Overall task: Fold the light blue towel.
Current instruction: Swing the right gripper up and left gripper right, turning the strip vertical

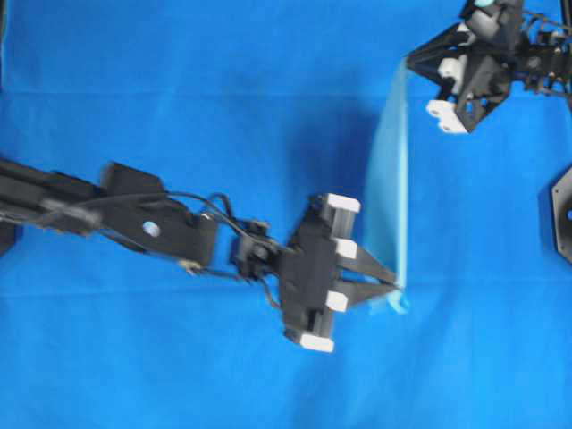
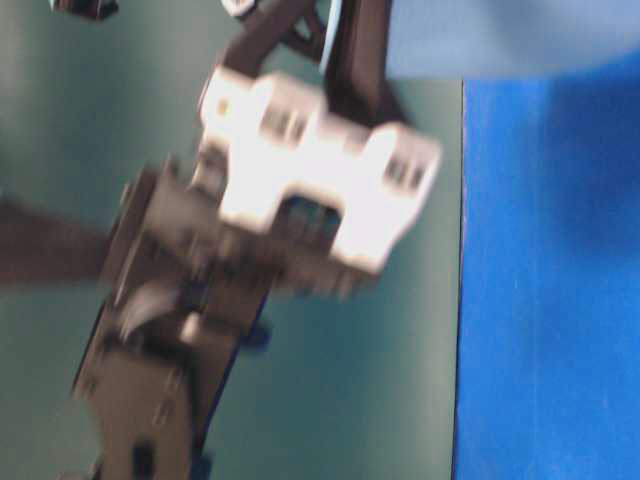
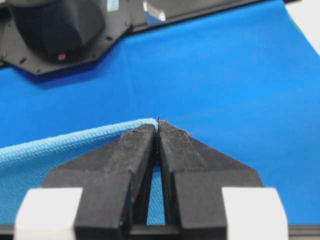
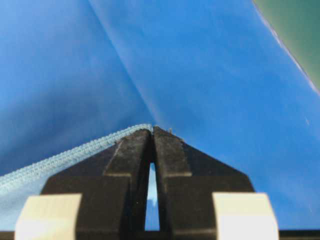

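The light blue towel [image 1: 391, 183] hangs stretched above the table between my two grippers, seen nearly edge-on from overhead as a narrow pale strip. My left gripper [image 1: 393, 288] is shut on its near corner. My right gripper [image 1: 409, 61] is shut on its far corner at the top right. In the left wrist view the towel's hemmed edge [image 3: 60, 142] runs left from the closed left gripper [image 3: 158, 124]. The right wrist view shows the same: the hem [image 4: 65, 156] leads left from the closed right gripper [image 4: 153, 129]. The table-level view is blurred, with pale towel [image 2: 500, 35] at the top.
A deep blue table covering [image 1: 179, 89] spreads over the whole work surface. A black arm base [image 1: 561, 214] sits at the right edge. In the table-level view the blurred left arm [image 2: 250, 230] fills the foreground before a green wall.
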Action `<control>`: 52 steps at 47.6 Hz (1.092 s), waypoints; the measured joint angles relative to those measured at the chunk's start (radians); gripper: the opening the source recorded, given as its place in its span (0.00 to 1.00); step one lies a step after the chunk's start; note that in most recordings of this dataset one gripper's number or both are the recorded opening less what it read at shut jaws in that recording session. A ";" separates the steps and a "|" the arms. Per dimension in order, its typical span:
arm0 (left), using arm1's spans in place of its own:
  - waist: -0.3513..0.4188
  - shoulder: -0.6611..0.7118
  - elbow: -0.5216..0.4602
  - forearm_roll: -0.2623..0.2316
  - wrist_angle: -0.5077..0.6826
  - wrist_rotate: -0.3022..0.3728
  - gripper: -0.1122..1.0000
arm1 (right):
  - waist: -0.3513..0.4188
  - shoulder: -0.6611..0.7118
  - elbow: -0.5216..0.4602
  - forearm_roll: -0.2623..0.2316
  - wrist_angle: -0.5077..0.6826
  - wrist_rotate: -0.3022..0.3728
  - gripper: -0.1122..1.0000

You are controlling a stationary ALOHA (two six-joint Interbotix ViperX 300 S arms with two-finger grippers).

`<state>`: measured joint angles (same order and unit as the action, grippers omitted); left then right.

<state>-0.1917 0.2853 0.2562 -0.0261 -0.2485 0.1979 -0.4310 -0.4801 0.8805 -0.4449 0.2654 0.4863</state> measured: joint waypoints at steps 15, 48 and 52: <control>0.009 0.037 0.063 -0.003 -0.054 -0.063 0.11 | -0.006 0.117 -0.028 0.000 -0.008 -0.003 0.12; -0.006 -0.123 0.456 -0.006 -0.172 -0.262 0.11 | 0.032 0.580 -0.345 -0.031 -0.152 -0.005 0.12; -0.006 -0.123 0.459 -0.006 -0.173 -0.262 0.11 | 0.032 0.581 -0.345 -0.031 -0.150 -0.006 0.12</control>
<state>-0.1979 0.1626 0.7148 -0.0322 -0.4218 -0.0644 -0.3988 0.1012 0.5354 -0.4755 0.1150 0.4801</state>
